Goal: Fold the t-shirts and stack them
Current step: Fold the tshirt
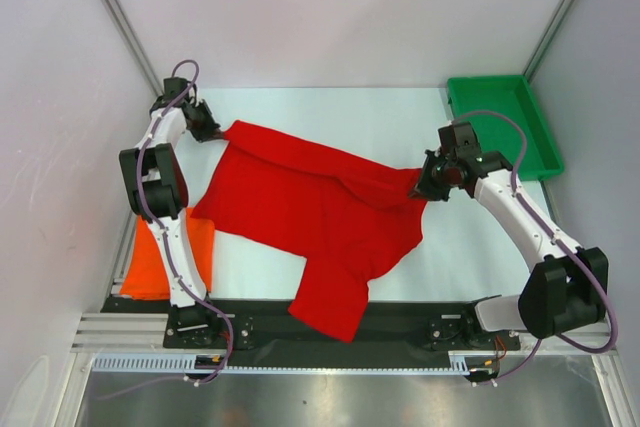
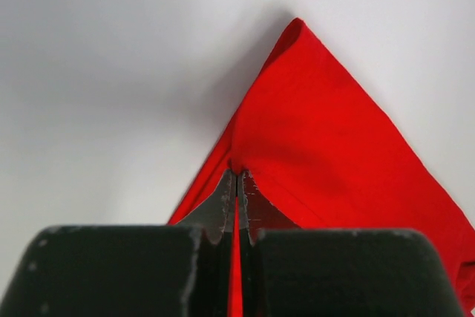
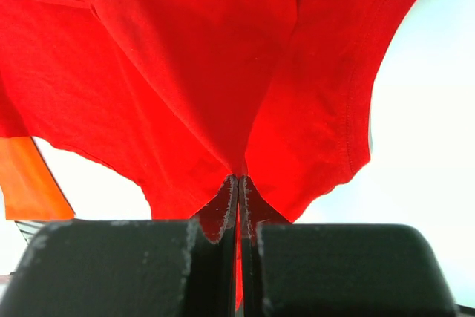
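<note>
The red t-shirt (image 1: 315, 212) is stretched across the middle of the table, one sleeve hanging over the near edge. My left gripper (image 1: 213, 133) is shut on its far-left corner; the left wrist view shows the jaws (image 2: 237, 174) pinching the red cloth (image 2: 334, 146). My right gripper (image 1: 420, 187) is shut on the shirt's right edge; the right wrist view shows the jaws (image 3: 239, 177) pinching red cloth (image 3: 185, 87). The orange t-shirt (image 1: 165, 257) lies folded at the near left, partly behind the left arm, and shows in the right wrist view (image 3: 30, 183).
A green plastic tray (image 1: 500, 122) stands at the far right corner. White walls close the table on the left, back and right. The black base rail (image 1: 400, 322) runs along the near edge.
</note>
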